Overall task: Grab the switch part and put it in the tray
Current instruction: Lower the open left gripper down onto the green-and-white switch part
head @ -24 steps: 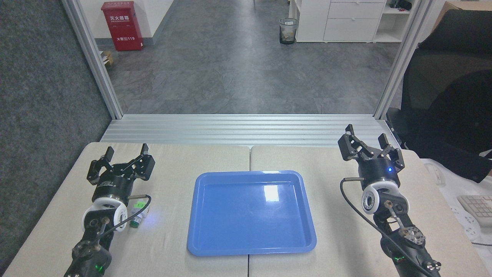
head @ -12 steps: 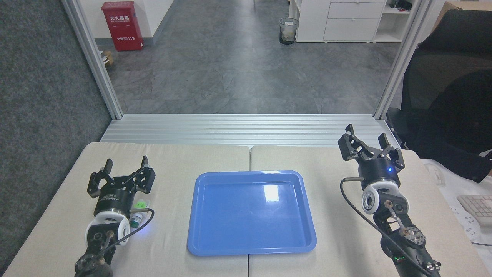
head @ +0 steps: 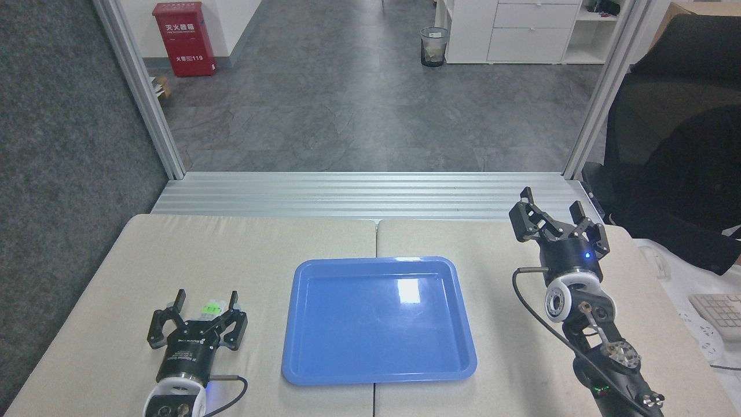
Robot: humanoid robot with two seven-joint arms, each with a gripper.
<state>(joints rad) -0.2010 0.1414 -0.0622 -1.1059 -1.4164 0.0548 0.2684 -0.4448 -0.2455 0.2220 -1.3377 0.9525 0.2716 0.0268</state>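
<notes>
office, probably | white drawer cabinet (head: 532,29), wastebasket (head: 434,46), keyboard (head: 721,310) (partly cut off)

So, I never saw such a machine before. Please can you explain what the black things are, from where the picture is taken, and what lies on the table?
The picture comes from the robot's own head, looking forward and down at a beige table. The two black things are its arms, each ending in a grasping tool. The left tool is open, its fingers well above a small white plastic switch part with a bright green label; it has not closed on it. The right tool is open and holds nothing. Between them lies a large shallow glossy blue plastic tray, with nothing in it.
</notes>
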